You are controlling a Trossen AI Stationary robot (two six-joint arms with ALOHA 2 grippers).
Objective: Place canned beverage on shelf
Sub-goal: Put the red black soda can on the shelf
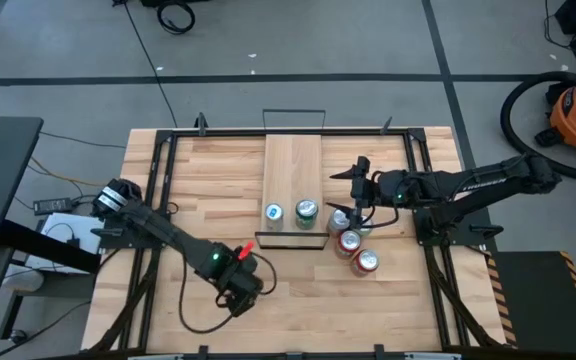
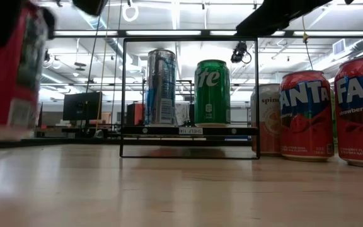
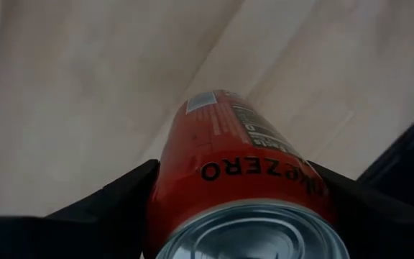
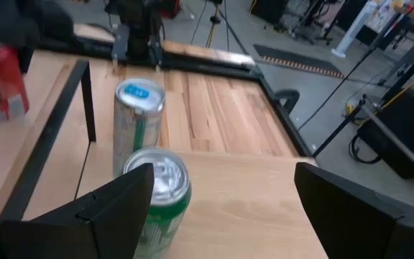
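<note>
A red can marked ZERO (image 3: 228, 144) is between the fingers of my left gripper (image 3: 232, 173), near the table's front edge (image 1: 240, 272). The low view shows it at far left (image 2: 11, 69), off the tabletop. The shelf (image 1: 293, 160), a narrow light-wood board with black wire rails, bears an upright silver-blue can (image 1: 273, 212) and a green can (image 1: 306, 210) at its near end. My right gripper (image 1: 354, 182) hangs open just right of the shelf, above the table, with nothing between its fingers (image 4: 221, 216). My left gripper pinches the red can between its two fingers, one on each side of the can's wall just below the top rim (image 3: 165, 180). The fingers (image 3: 121, 194) come from above, pointing down. The can hangs upright below them, lifted clear of the table.
Right of the shelf, four cans stand on the table: a pale pink one (image 1: 340, 220), two red Fanta cans (image 1: 349, 241) (image 1: 366, 261) and a greenish one. Black frame bars (image 1: 158, 180) run along the table's sides. The board's far half (image 1: 293, 150) holds nothing.
</note>
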